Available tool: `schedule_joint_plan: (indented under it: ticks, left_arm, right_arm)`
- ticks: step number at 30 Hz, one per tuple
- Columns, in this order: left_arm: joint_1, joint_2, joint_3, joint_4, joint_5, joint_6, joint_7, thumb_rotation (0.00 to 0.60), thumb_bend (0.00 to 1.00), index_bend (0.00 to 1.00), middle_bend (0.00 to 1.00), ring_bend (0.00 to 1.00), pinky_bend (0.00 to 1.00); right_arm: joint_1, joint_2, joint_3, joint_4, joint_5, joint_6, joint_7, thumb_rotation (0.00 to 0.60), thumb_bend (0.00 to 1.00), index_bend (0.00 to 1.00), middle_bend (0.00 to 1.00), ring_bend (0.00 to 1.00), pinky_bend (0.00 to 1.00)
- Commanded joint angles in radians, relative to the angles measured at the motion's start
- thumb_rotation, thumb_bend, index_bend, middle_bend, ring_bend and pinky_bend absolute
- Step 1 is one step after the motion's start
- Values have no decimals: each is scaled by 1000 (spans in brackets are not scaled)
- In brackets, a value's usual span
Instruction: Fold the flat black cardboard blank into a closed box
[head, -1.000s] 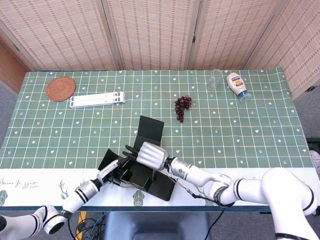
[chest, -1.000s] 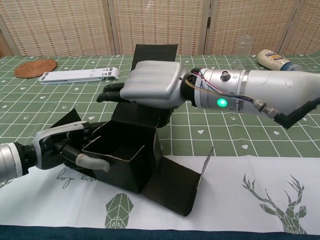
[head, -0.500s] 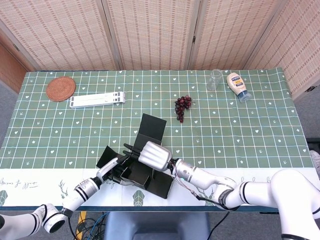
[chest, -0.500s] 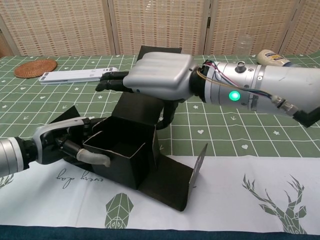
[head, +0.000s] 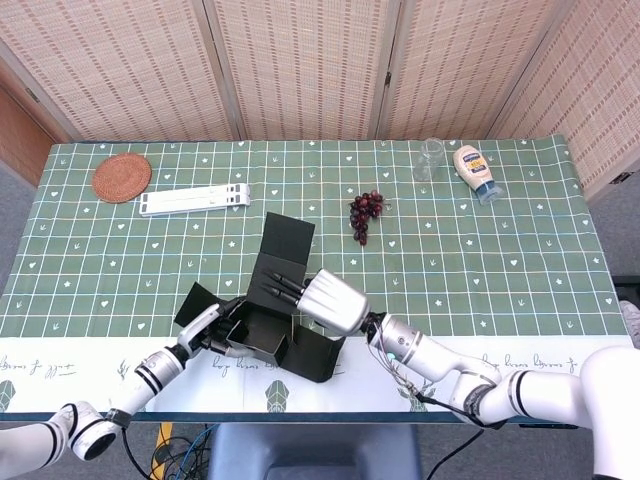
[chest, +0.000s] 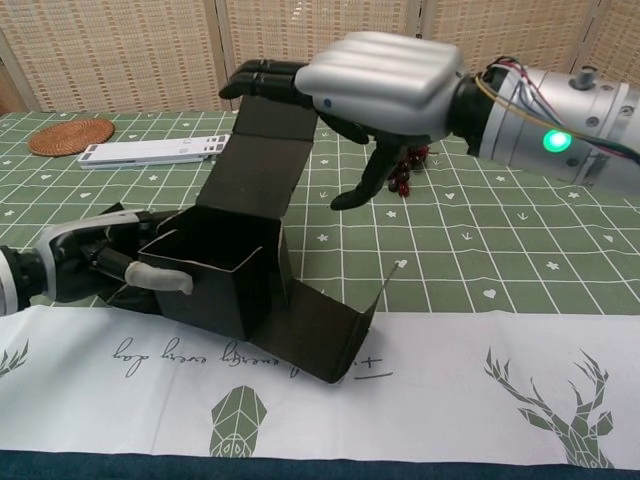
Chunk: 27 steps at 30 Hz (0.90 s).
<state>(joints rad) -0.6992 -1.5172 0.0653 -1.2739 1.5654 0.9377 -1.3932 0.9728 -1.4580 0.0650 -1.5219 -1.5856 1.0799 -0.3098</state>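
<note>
Your left hand (chest: 80, 262) is down at the near table edge, gripping the left wall of the half-folded black box (chest: 215, 285), one finger hooked over its rim. The box sits right against that hand, with a loose flap (chest: 330, 335) lying flat off to its right. Your right hand (chest: 375, 85) hovers above and behind the box, holding nothing, fingertips (chest: 255, 78) on top of the upright lid panel (chest: 262, 165). Well beyond it there's grapes (head: 364, 212), a glass (head: 430, 158) and a mayo bottle (head: 474, 170)
</note>
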Motion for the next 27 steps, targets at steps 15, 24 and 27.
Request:
schedule_joint_plan:
  ticks: [15,24,27]
  left_arm:
    - [-24,152,-48,-36,-23,-28,-233,600,143,157,185,757,904]
    - [-51,221,-55,-67,2,-42,-391,600,143,154,185,756,904]
    - [-61,238,-53,-82,12,-48,-417,600,143,153,185,756,904]
  right_arm:
    - [-152,30,-39,23,-85,156,139,600,159,0,28,736,1000]
    - [-181,-97,-23,143,-110,199,135,600,84,0,28,736,1000]
    - [-184,-154,-10,195,-125,223,127,600,46,0,24,733,1000]
